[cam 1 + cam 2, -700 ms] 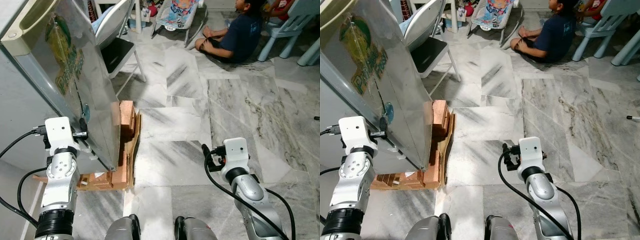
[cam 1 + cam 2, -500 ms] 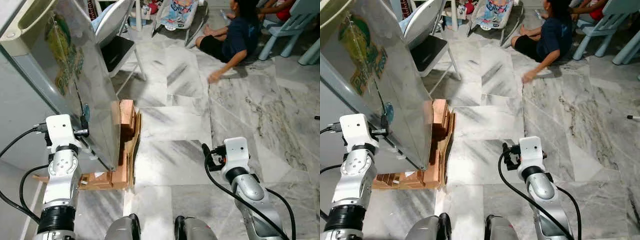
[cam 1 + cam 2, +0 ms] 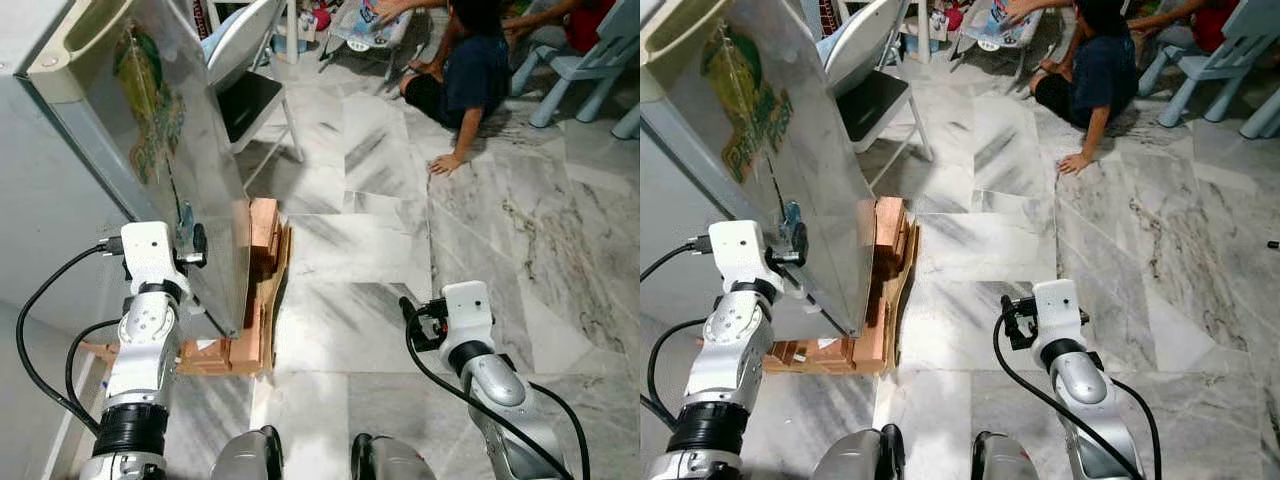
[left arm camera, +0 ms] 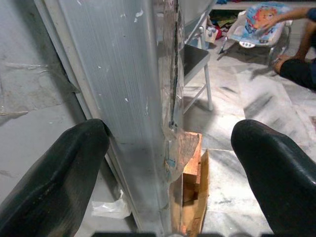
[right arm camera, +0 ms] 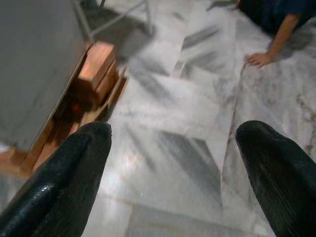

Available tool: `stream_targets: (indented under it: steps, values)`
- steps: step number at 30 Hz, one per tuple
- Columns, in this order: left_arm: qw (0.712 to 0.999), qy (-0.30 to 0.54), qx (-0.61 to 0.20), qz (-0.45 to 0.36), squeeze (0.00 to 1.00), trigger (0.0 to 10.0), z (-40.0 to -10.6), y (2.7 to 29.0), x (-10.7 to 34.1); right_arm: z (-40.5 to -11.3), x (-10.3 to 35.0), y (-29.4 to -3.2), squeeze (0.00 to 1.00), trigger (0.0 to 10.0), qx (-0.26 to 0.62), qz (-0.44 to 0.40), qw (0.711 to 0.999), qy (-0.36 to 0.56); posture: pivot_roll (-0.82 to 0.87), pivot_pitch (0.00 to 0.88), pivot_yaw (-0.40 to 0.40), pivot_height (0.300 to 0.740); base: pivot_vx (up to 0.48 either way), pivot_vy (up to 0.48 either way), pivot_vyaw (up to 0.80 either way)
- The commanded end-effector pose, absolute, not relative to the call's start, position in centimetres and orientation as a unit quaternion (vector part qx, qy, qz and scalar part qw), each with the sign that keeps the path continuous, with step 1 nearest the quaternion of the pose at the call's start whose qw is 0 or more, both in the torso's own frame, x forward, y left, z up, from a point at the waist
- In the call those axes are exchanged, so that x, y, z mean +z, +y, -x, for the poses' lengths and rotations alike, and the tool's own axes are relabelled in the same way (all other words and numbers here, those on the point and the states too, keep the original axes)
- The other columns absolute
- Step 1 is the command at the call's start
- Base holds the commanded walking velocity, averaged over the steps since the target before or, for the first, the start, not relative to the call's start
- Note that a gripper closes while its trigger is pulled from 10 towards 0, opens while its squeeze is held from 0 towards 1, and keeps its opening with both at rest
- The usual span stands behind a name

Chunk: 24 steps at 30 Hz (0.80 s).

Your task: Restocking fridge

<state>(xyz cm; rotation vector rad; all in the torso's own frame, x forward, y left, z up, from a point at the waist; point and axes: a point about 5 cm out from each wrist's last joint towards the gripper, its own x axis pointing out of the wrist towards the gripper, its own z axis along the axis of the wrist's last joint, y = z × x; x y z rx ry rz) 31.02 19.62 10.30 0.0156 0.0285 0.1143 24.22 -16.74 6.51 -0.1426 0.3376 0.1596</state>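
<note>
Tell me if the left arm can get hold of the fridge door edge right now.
Probably yes. The left end effector is open, with the fridge door edge between its fingers and nothing blocking.

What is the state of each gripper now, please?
Left gripper: open, fingers either side of the fridge door edge, not clamped.
Right gripper: open, empty, above the marble floor.

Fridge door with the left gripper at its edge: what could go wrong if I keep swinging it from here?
1. The left gripper has open jaws straddling the fridge door edge without clamping it, so it may slip off.
2. The folding chair stands close beyond the door; a wider swing could hit it.
3. A person sits on the floor ahead with a hand on the tiles; walking forward needs care.
</note>
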Motion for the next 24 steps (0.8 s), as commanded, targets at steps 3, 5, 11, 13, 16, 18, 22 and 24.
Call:
stream_targets:
  steps: [3, 5, 11, 13, 16, 18, 22, 24]
  values:
    - [1.0, -0.007, -0.004, -0.008, 0.0, 10.0, -32.3, 17.0, 11.6, -23.3, 4.6, -16.4, 0.0, 10.0, 0.118, 0.077, 0.961, 0.238, -0.08, 0.158, 0.023, 0.74, 0.0, 0.0, 0.0]
    - [0.996, -0.029, -0.083, -0.005, 0.0, 10.0, -32.8, 13.3, 12.9, -23.0, 3.9, -16.3, 0.0, 10.0, 0.133, 0.079, 0.952, 0.262, -0.07, 0.152, 0.022, 0.74, 0.0, 0.0, 0.0]
    - [0.926, -0.054, -0.374, 0.008, 0.0, 10.0, -28.3, 0.4, 14.8, -22.7, 3.3, -15.9, 0.0, 10.0, 0.165, 0.084, 0.939, 0.288, -0.07, 0.144, 0.022, 0.74, 0.0, 0.0, 0.0]
    - [0.92, -0.056, -0.388, 0.013, 0.0, 10.0, -27.8, -0.9, 14.9, -22.8, 3.4, -15.7, 0.0, 10.0, 0.17, 0.083, 0.94, 0.283, -0.08, 0.14, 0.023, 0.74, 0.0, 0.0, 0.0]
    - [0.945, -0.056, -0.322, 0.021, 0.0, 10.0, -30.0, 1.2, 14.9, -22.7, 3.5, -15.7, 0.0, 10.0, 0.171, 0.082, 0.94, 0.282, -0.08, 0.14, 0.023, 0.74, 0.0, 0.0, 0.0]
    - [0.958, -0.055, -0.28, 0.031, 0.0, 10.0, -31.1, 3.0, 15.1, -22.7, 3.5, -15.8, 0.0, 10.0, 0.171, 0.082, 0.941, 0.281, -0.08, 0.139, 0.023, 0.74, 0.0, 0.0, 0.0]
    - [0.973, -0.058, -0.225, 0.005, 0.0, 10.0, -32.0, 6.7, 15.3, -23.0, 3.8, -15.6, 0.0, 10.0, 0.176, 0.075, 0.944, 0.267, -0.07, 0.136, 0.024, 0.74, 0.0, 0.0, 0.0]
    - [0.976, -0.061, -0.207, 0.001, 0.0, 10.0, -32.1, 7.9, 15.2, -23.2, 4.2, -15.4, 0.0, 10.0, 0.182, 0.073, 0.948, 0.251, -0.07, 0.135, 0.025, 0.74, 0.0, -0.326, 0.0]
